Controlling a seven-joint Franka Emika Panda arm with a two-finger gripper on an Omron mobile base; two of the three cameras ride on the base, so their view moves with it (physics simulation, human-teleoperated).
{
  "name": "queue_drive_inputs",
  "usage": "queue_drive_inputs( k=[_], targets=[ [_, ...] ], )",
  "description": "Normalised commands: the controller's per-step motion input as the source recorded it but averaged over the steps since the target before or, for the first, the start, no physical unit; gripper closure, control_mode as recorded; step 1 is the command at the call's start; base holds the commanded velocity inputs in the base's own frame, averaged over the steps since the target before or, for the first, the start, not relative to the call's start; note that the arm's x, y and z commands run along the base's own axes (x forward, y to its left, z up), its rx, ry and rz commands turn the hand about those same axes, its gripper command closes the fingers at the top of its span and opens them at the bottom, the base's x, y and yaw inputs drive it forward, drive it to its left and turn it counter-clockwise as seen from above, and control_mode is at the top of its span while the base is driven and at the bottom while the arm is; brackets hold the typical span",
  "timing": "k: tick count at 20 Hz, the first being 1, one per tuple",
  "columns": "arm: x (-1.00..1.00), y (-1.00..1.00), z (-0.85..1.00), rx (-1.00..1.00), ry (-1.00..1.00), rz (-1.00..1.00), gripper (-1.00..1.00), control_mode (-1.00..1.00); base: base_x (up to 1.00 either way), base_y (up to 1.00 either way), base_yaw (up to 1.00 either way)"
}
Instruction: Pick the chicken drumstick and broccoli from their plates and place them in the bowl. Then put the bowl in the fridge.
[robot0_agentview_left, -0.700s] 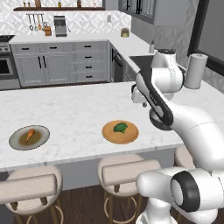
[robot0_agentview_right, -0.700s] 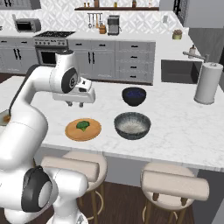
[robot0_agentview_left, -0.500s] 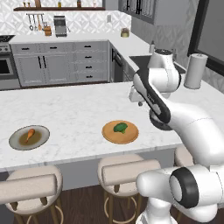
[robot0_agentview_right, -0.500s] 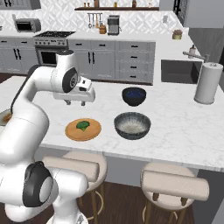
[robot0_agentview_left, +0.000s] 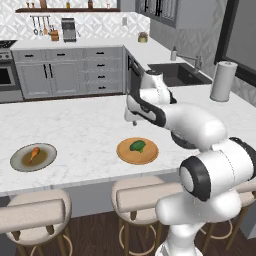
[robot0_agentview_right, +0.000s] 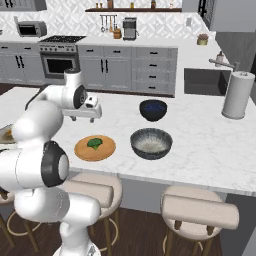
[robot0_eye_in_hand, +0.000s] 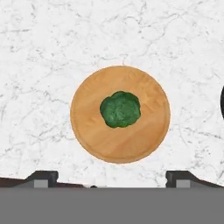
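The dark green lumpy broccoli floret lies centred on the round orange-tan wooden plate near the counter edge. The two-finger gripper, fingers wide and empty, has swung leftward to hover above it, likely readying descent. The mottled grey bowl waits beside; the drumstick rests well apart.

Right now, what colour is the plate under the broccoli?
Plain orange-tan wood plate, clearest in the hand view.
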Motion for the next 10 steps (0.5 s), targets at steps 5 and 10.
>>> queue_drive_inputs(
  k=[5, 10],
  targets=[
    [0.95, 0.06, -0.86, 0.07, 0.07, -0.04, -1.0, -1.0, 0.0, 0.0, 0.0],
    [0.53, -0.06, -0.92, 0.06, -0.03, -0.19, -1.0, -1.0, 0.0, 0.0, 0.0]
  ],
)
